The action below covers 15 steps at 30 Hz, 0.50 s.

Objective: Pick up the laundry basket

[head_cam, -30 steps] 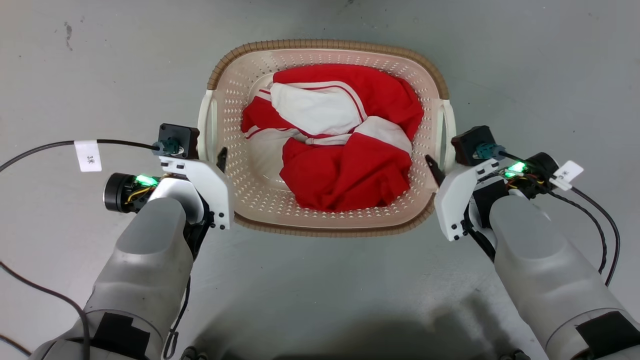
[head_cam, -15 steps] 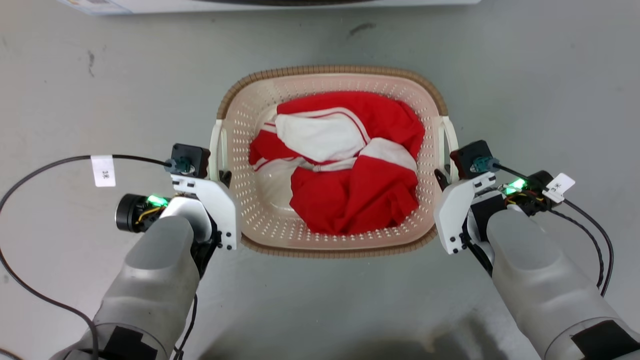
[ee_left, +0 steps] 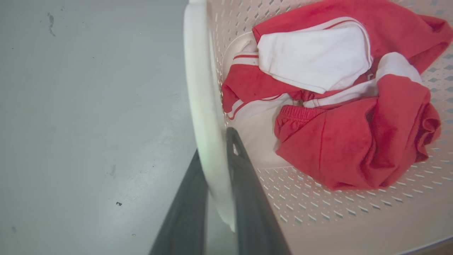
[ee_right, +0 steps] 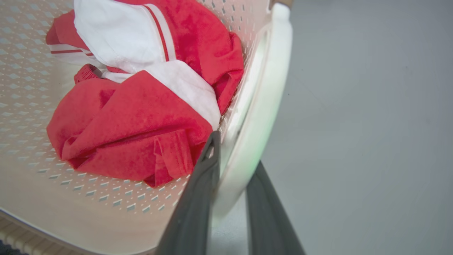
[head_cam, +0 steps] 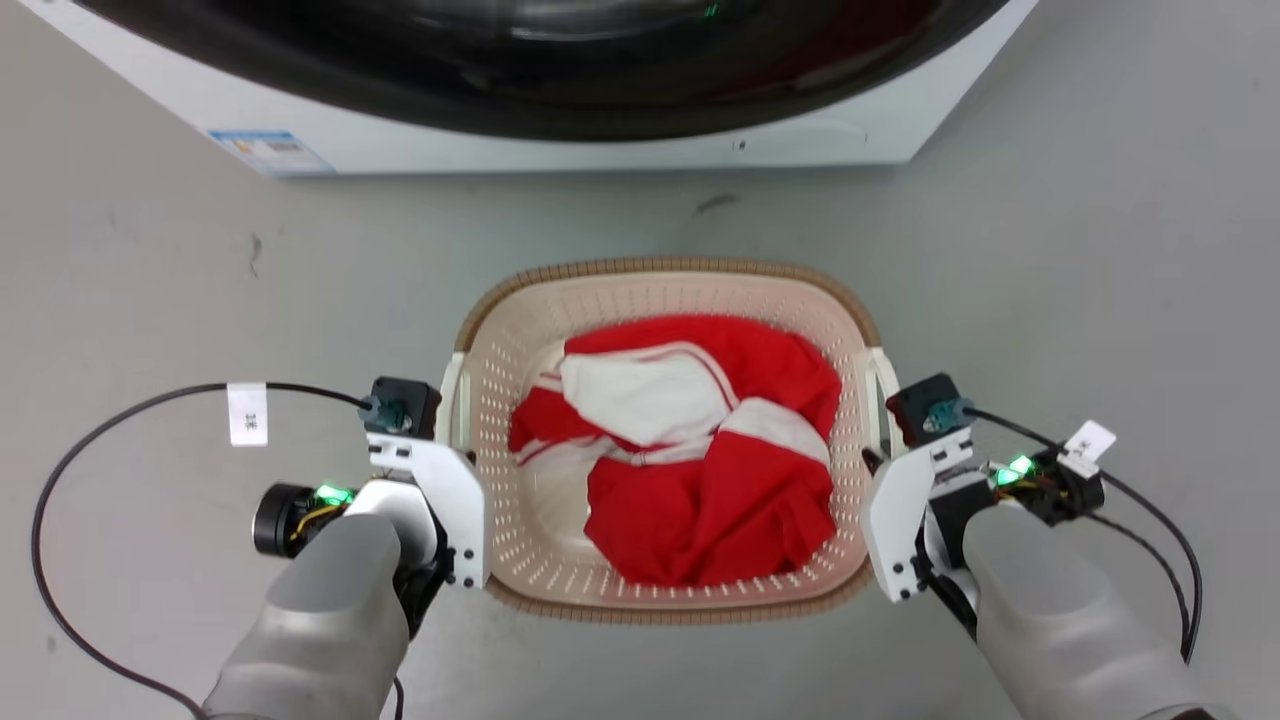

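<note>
Washing machine [head_cam: 560, 120] blocked the top of the head view; bare floor [head_cam: 150, 280] lay open left and right of the laundry basket [head_cam: 665, 280]; garment [head_cam: 690, 470] filled its inside.

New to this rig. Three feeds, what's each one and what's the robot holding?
The wide picture comes from the robot's head, looking down at a grey floor. There its two pale arms flank a laundry basket with a red-and-white garment inside; a washing machine stands beyond. The other two come from wrist cameras, each looking along its own dark fingers. The left claw is closed on the left handle, the right claw on the right handle, one finger inside the basket and one outside.
</note>
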Motion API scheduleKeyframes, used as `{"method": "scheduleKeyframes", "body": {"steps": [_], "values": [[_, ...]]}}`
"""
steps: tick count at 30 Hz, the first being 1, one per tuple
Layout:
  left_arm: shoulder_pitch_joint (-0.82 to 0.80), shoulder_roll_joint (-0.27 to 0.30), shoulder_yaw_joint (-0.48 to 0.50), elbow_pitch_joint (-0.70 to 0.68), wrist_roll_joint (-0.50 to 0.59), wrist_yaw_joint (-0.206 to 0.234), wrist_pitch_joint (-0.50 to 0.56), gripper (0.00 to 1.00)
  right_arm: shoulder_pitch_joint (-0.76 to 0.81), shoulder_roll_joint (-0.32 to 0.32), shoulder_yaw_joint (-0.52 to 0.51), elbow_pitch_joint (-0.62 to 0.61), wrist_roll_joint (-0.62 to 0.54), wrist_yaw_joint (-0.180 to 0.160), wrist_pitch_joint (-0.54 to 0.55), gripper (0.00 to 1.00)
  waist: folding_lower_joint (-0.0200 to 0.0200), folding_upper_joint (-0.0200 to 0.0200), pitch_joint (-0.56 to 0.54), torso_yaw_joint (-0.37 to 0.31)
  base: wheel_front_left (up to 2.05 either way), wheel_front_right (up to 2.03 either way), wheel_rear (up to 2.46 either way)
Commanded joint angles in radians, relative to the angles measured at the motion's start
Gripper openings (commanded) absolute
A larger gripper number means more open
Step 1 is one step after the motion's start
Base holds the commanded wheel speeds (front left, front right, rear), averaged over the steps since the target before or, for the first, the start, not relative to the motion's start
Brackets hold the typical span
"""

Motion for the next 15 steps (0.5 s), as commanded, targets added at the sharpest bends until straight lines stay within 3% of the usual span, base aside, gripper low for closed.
{"method": "scheduleKeyframes", "body": {"steps": [1,15], "values": [[0.014,0.006,-0.01,-0.006,-0.009,0.001,0.009,0.0,0.016,-0.002,0.014,-0.005,0.009,0.0,0.005,0.0,0.0001,0.0,-0.054,-0.001,0.0,0.0,0.0],[0.106,0.024,-0.11,-0.038,-0.128,0.001,0.123,0.0,0.092,0.0,0.145,-0.02,0.167,0.0,0.088,0.0,0.0001,0.0,-0.269,-0.011,0.0,0.0,0.0]]}}
